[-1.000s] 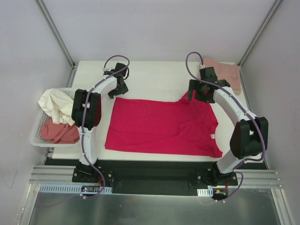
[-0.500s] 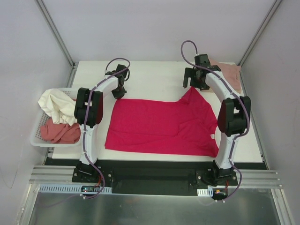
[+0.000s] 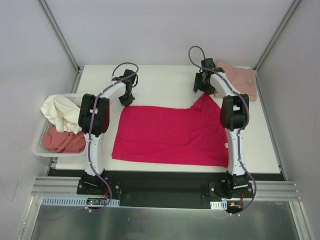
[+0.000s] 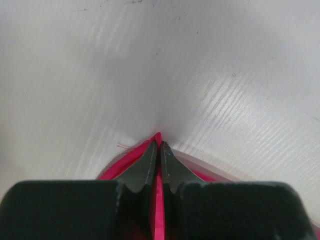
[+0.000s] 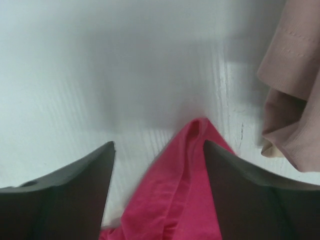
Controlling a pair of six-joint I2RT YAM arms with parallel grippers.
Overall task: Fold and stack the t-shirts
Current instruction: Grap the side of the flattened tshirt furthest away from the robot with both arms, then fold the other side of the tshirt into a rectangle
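A crimson-red t-shirt [image 3: 170, 135] lies spread flat across the middle of the white table [image 3: 165, 82]. My left gripper [image 3: 127, 100] [image 4: 160, 145] is at the shirt's far left corner and is shut on it. A thin strip of red cloth [image 4: 159, 200] shows between the fingers. My right gripper [image 3: 202, 90] [image 5: 157, 146] stands open astride the pointed tip of the far right sleeve [image 5: 185, 185]. The cloth lies between the fingers [image 5: 90, 180], nearer the right one.
A dusty-pink t-shirt [image 3: 241, 78] [image 5: 292, 95] lies at the table's back right corner, close to the right gripper. A white lattice basket [image 3: 39, 146] at the left edge holds a cream t-shirt [image 3: 57, 110] and a salmon-pink t-shirt [image 3: 62, 141].
The left gripper has shut on the shirt's far left corner. The right arm has reached farther back and left to the sleeve tip, and its jaws have narrowed somewhat.
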